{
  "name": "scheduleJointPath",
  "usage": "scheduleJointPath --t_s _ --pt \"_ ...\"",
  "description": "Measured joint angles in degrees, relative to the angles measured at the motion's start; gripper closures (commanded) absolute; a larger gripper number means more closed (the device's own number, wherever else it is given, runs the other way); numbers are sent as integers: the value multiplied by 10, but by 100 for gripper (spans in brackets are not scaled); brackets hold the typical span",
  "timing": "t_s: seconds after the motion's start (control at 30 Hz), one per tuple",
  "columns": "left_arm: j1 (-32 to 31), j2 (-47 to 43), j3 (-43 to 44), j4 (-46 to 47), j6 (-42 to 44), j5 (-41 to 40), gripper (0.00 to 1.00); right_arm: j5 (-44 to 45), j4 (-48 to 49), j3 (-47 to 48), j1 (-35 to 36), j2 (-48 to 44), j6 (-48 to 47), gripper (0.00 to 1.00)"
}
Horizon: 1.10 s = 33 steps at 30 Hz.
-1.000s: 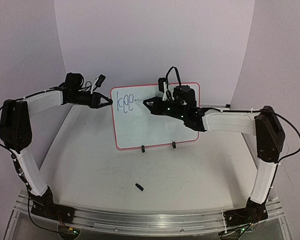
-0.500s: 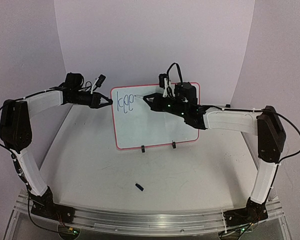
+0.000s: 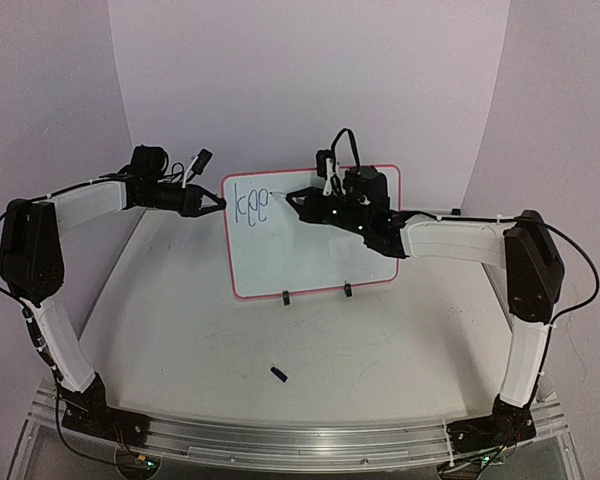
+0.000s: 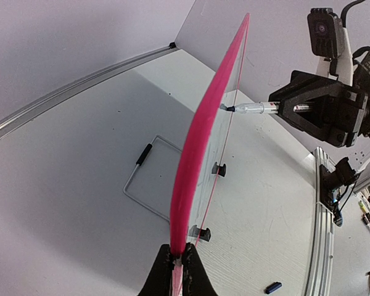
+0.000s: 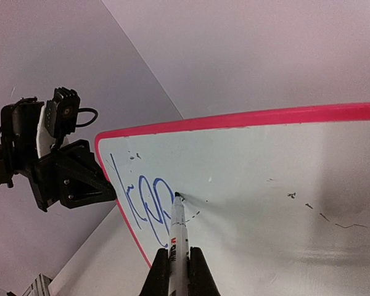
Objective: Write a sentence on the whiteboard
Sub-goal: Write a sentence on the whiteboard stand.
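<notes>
Upright on its clip feet (image 3: 285,296) at the back of the table (image 3: 180,330), the whiteboard (image 3: 320,255) is clamped at its left edge by the left gripper (image 4: 177,262), while the right gripper (image 5: 177,259), closed around a marker (image 5: 177,222), touches the tip to the board just right of the blue letters (image 3: 250,207) "kee".

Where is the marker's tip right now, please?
In the right wrist view, the marker, clamped in the right gripper, rests its tip against the whiteboard right of the blue lettering, near the board's upper left corner.
</notes>
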Motion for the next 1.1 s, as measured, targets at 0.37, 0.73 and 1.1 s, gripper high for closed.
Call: scheduleJointPath --t_s 0.37,0.73,1.1 --pt "0 0 0 0 3 -3 100 -19 5 -55 2 0 9 100" --pt "-1 -2 0 -2 5 -2 100 -54 5 -89 1 -14 14 100" --pt "-3 -3 0 -3 8 -2 100 -38 26 -70 1 -59 9 100"
